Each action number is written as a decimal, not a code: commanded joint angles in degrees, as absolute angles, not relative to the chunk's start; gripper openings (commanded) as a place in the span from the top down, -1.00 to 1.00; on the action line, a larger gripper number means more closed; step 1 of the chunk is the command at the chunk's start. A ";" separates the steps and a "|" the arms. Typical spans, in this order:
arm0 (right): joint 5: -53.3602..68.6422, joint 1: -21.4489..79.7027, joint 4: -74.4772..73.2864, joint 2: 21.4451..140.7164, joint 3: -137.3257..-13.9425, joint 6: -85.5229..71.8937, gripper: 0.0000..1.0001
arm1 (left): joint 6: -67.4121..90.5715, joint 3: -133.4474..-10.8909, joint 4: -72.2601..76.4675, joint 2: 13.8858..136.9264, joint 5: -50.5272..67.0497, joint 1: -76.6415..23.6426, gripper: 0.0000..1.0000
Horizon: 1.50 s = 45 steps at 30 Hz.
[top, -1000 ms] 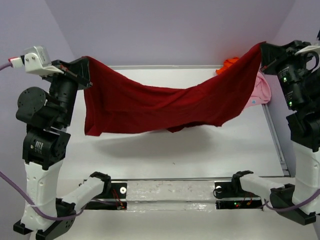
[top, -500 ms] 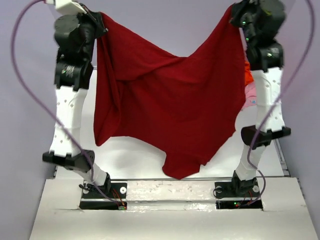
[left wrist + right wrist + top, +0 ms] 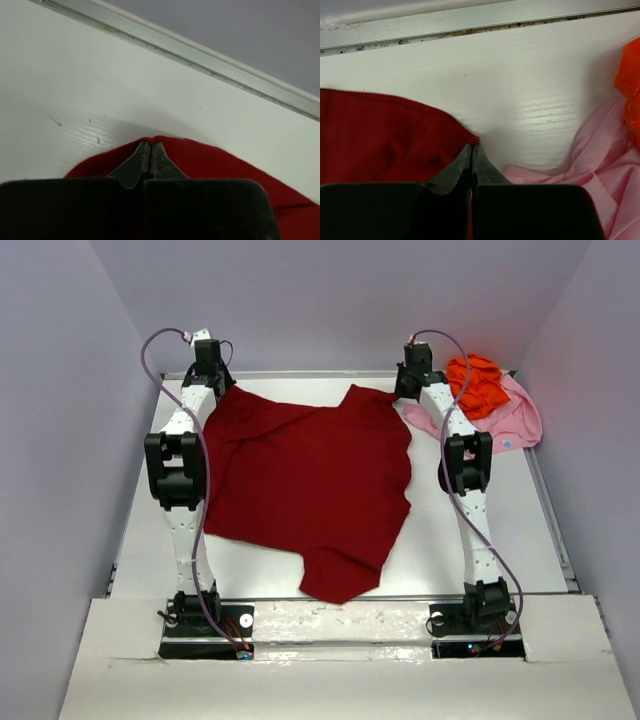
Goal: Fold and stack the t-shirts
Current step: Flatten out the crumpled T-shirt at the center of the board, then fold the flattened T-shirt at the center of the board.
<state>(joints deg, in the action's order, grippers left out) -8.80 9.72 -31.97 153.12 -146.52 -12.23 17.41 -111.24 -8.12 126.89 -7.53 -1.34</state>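
The dark red t-shirt (image 3: 305,485) lies spread over the middle of the white table, one part reaching the near edge. My left gripper (image 3: 210,380) is shut on its far left corner; in the left wrist view the jaws (image 3: 151,146) pinch the red cloth (image 3: 210,160) low over the table. My right gripper (image 3: 408,388) is shut on its far right corner (image 3: 385,135), the closed tips (image 3: 471,146) down near the table. The bright orange t-shirt (image 3: 478,382) lies crumpled on the light pink t-shirt (image 3: 515,420) at the far right, right beside my right gripper.
A metal rail (image 3: 300,374) runs along the table's far edge, close behind both grippers. A rail (image 3: 548,502) borders the right side. Both arms stretch from their bases (image 3: 340,622) at the near edge across the table.
Both arms have swung forward and down from holding the red shirt hanging high in the air. The shirt now lies flat on the table with both grippers at its far corners.
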 commanded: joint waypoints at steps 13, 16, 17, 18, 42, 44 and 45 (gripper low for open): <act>-3.26 8.79 -24.70 138.79 -144.95 -11.77 1.00 | 17.49 -111.19 2.98 119.37 -3.70 -1.41 1.00; -1.59 8.79 -24.52 132.99 -137.13 -13.27 1.00 | 17.31 -105.93 4.12 114.46 -4.74 -1.23 1.00; -1.50 9.31 -24.43 131.59 -135.02 -13.27 1.00 | 17.49 -104.17 4.74 113.22 -4.92 -1.14 1.00; -1.67 9.32 -24.35 130.09 -130.82 -13.36 1.00 | 17.66 -102.24 5.62 112.07 -4.75 -1.14 1.00; -4.92 12.83 -17.84 96.42 -81.39 -17.40 1.00 | 18.89 -77.44 11.51 100.37 -13.79 2.55 1.00; -6.14 12.83 -17.84 94.06 -78.32 -17.93 1.00 | 19.68 -77.34 10.56 100.98 -16.59 3.16 1.00; -6.41 12.83 -17.75 93.09 -77.18 -18.36 1.00 | 19.86 -77.52 10.11 101.16 -16.87 3.51 1.00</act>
<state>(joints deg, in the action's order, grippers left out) -3.95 12.47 -20.38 98.37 -79.79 -16.80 18.44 -77.67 8.03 104.22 -11.44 2.48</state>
